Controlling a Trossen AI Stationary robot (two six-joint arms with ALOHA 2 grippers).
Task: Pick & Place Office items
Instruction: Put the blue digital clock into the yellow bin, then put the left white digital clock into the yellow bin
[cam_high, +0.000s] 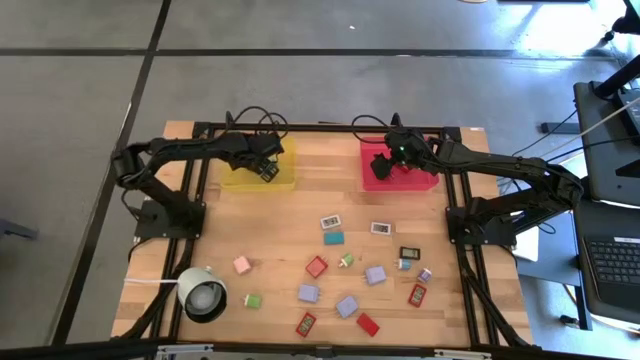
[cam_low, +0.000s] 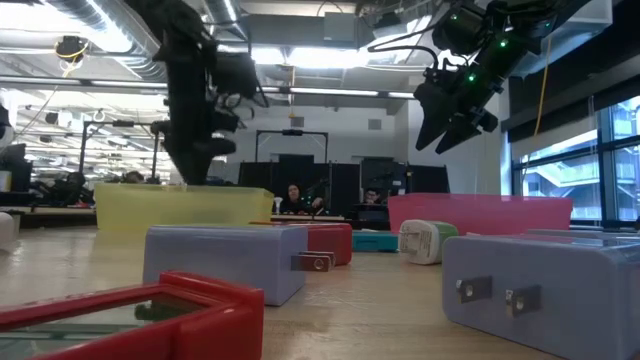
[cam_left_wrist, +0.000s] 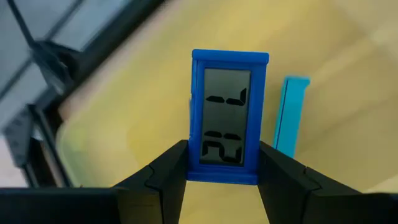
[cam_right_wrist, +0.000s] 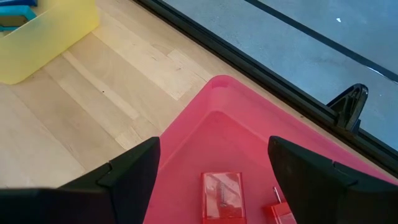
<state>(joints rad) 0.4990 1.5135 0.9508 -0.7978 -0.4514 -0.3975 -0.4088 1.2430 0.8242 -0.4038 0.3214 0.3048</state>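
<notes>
My left gripper (cam_left_wrist: 224, 155) is over the yellow tray (cam_high: 240, 178) at the table's far left, shut on a small blue clock (cam_left_wrist: 228, 112) with a grey screen. A second blue item (cam_left_wrist: 291, 115) lies in that tray. Over the red tray (cam_high: 425, 180) at the far right, my right gripper (cam_right_wrist: 214, 149) stands open with nothing between its fingers. Below it a red item (cam_right_wrist: 222, 196) lies flat on the tray floor, and another red piece (cam_right_wrist: 280, 211) lies beside it. Several more office items (cam_high: 345, 280) lie scattered on the wooden table. My left gripper pinches the blue clock's two long sides (cam_left_wrist: 194, 163) between its two fingers, at one end of the frame. The fingers slant down from above and run along the clock. The clock is lifted clear above the yellow tray's floor, and its screen faces the wrist camera.
A white cylinder with a dark centre (cam_high: 203, 295) lies at the near left. Lilac, red, teal, pink and green blocks cover the table's near half (cam_high: 375, 275). The wood between the two trays (cam_high: 328, 175) is bare. People sit in the room behind (cam_low: 295, 198).
</notes>
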